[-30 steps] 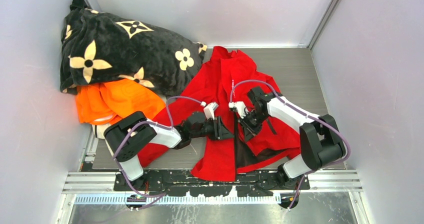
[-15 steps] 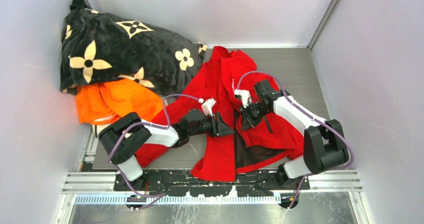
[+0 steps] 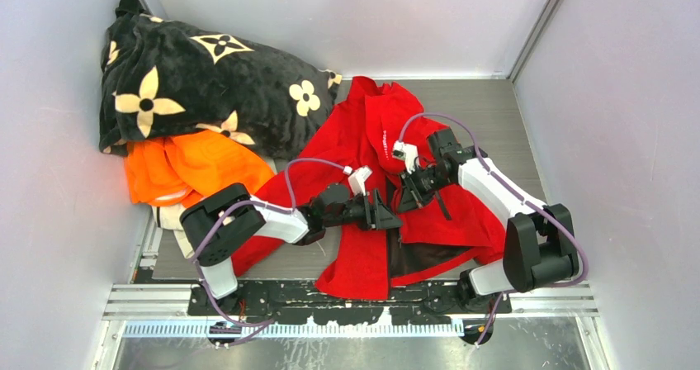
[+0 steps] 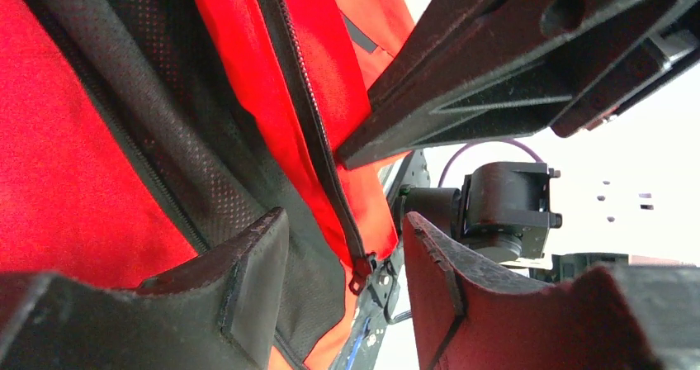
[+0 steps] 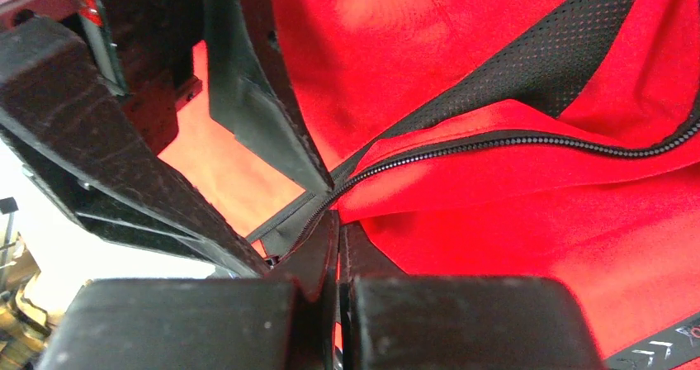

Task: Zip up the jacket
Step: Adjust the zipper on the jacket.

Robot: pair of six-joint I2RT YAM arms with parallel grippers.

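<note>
The jacket [image 3: 363, 139] is thin red cloth, smooth with a slight sheen; its lining [image 4: 190, 163] is dark perforated mesh, and the zip teeth [image 5: 528, 141] look like black plastic. The left gripper [image 4: 342, 221] has matt black fingers [image 4: 248, 279], grainy (ridged in fine layers). The blanket [image 3: 190, 81] is plush fleece, the table [image 3: 495, 114] brushed grey metal.

The jacket [image 3: 363, 139] lies on the middle of the counter [image 3: 495, 114], from near the back edge down to the front edge. The blanket [image 3: 190, 81] is heaped in the back left corner. Another garment [image 3: 190, 168] lies in front of it by the left edge, partly under it. The left claw [image 3: 388, 220] and right claw [image 3: 406, 200] are over the jacket's middle, just beside each other.
</note>
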